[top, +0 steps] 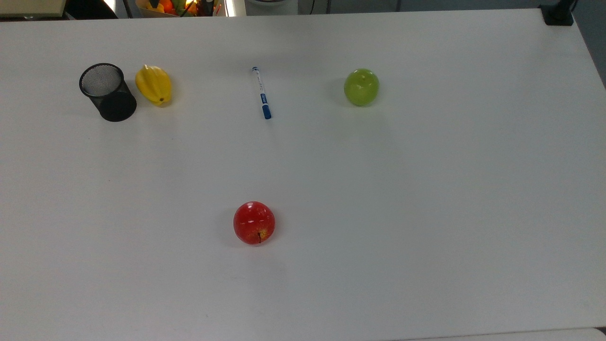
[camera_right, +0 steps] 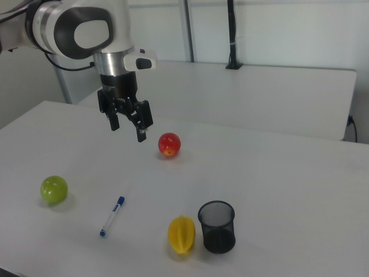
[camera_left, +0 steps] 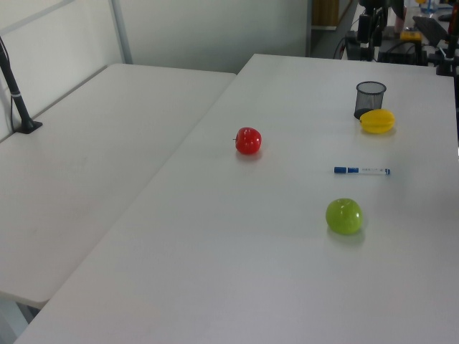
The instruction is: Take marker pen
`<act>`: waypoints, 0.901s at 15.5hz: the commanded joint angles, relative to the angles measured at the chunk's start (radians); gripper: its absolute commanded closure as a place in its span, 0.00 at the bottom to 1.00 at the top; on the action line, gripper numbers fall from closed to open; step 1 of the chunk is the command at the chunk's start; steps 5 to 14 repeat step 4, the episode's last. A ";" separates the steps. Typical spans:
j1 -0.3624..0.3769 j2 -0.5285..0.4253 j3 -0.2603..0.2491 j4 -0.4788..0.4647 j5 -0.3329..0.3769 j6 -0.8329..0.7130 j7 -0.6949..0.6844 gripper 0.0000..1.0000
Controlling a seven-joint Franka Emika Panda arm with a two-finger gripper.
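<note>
White desk [top: 426,213] bearing the marker pen [top: 261,93], which lies flat near the far edge in the top view, between a yellow star fruit [top: 154,84] and a green apple [top: 361,87]. The gripper [camera_right: 127,123] hangs above the desk with fingers spread and empty, well apart from the pen. Judged progress: none; approach, descent and grasp all remain.
</note>
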 commanded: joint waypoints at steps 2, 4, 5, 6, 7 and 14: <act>0.022 -0.017 -0.016 -0.007 0.008 -0.023 -0.005 0.00; 0.022 -0.016 -0.016 -0.007 0.008 -0.021 -0.003 0.00; 0.022 -0.016 -0.016 -0.007 0.008 -0.021 -0.003 0.00; 0.022 -0.016 -0.016 -0.007 0.008 -0.021 -0.003 0.00; 0.022 -0.016 -0.016 -0.007 0.008 -0.021 -0.003 0.00; 0.022 -0.016 -0.016 -0.007 0.008 -0.021 -0.003 0.00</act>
